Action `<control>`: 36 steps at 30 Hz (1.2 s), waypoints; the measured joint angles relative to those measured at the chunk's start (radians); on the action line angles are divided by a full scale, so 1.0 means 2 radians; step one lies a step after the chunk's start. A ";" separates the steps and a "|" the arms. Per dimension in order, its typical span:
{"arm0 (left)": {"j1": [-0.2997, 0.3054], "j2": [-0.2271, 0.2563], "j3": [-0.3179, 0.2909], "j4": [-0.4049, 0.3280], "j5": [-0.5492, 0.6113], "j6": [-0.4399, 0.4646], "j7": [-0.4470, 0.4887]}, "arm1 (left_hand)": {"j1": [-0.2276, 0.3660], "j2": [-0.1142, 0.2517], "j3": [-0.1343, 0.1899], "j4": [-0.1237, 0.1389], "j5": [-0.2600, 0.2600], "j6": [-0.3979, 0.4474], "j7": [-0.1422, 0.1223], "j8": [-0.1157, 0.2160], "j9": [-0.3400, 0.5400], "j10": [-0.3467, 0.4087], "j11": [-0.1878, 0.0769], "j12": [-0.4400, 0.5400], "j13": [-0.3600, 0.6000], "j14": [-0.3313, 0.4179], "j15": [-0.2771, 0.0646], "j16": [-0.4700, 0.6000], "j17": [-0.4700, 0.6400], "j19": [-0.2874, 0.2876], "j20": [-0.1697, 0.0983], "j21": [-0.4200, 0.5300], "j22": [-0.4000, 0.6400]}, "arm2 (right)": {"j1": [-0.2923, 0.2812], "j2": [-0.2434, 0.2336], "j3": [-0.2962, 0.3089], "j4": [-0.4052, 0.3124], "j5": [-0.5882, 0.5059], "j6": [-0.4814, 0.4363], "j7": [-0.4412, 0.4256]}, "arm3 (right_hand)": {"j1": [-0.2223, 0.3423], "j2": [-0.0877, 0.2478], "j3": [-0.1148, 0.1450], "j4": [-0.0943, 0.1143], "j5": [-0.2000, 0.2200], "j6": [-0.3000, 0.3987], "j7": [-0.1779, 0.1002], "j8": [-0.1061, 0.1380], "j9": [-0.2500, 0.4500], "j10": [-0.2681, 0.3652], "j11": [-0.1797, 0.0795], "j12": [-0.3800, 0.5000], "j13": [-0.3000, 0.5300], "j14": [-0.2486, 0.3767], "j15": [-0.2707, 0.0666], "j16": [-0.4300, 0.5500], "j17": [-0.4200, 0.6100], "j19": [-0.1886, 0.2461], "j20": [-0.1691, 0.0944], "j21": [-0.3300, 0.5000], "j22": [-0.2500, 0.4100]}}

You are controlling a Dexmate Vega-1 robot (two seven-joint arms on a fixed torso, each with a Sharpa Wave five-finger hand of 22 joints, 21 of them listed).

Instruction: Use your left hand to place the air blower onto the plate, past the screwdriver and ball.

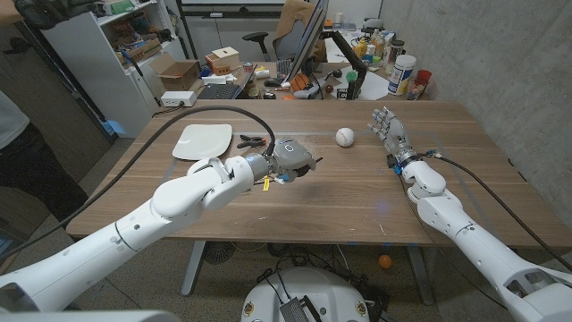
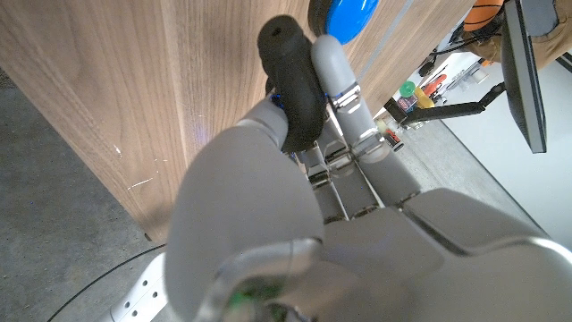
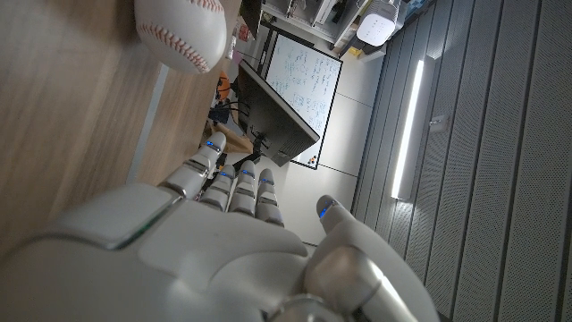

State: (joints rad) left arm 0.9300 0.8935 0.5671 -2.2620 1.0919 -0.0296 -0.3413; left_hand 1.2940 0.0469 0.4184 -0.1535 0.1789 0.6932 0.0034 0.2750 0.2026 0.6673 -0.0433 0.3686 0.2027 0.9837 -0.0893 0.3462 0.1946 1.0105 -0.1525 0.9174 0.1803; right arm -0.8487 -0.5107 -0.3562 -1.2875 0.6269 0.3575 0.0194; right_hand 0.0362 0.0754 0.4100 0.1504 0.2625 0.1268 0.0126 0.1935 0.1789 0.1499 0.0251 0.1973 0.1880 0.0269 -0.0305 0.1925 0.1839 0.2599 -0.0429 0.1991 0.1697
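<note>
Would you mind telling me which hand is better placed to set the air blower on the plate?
Left. The left hand already holds the air blower, and the plate lies on its side of the table. The right hand is open and holds nothing, beyond the ball.

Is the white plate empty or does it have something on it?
Empty. In the head view the plate shows only bare white; the blower is in the left hand.

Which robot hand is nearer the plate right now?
Left. The left robot hand, holding the air blower, is just beside the plate, near the screwdriver. The right robot hand stands beyond the ball.
</note>
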 measured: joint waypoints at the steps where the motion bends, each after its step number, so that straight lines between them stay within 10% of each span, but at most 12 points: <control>1: 0.000 0.001 -0.001 0.000 -0.001 0.000 0.000 | 0.000 0.000 -0.001 0.001 0.000 0.000 0.000 -0.001 0.000 0.000 0.000 -0.002 0.000 0.000 0.000 0.000 0.000 0.000 0.000 0.002 0.000 | 0.000 0.000 0.000 0.000 0.000 0.000 0.000 | 0.000 0.000 0.000 0.000 0.000 0.000 0.000 0.000 0.000 0.000 0.000 0.000 0.000 0.000 0.000 0.000 0.000 0.000 0.000 0.000 0.000; 36: 0.035 0.054 -0.061 0.005 -0.007 0.022 0.033 | -0.003 0.003 -0.003 0.001 0.002 0.010 -0.010 -0.005 0.000 0.006 -0.006 -0.010 0.003 0.003 -0.003 -0.009 0.000 -0.002 0.002 0.006 0.000 | 0.007 0.002 -0.006 0.001 -0.006 -0.006 0.002 | 0.000 0.000 0.000 0.000 0.000 0.000 0.000 0.000 0.000 0.000 0.000 0.000 0.000 0.000 0.000 0.000 0.000 0.000 0.000 0.000 0.000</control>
State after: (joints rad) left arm 1.0010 1.0009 0.4445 -2.2513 1.0786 0.0137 -0.2747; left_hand 1.2879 0.0531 0.4118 -0.1521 0.1827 0.7133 -0.0160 0.2659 0.2026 0.6800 -0.0558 0.3477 0.2091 0.9894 -0.0948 0.3283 0.1948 1.0064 -0.1484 0.9286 0.1803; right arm -0.8351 -0.5070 -0.3683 -1.2850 0.6159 0.3451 0.0233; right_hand 0.0362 0.0754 0.4100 0.1504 0.2625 0.1268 0.0126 0.1934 0.1789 0.1499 0.0251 0.1973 0.1880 0.0269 -0.0305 0.1924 0.1837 0.2599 -0.0429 0.1991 0.1697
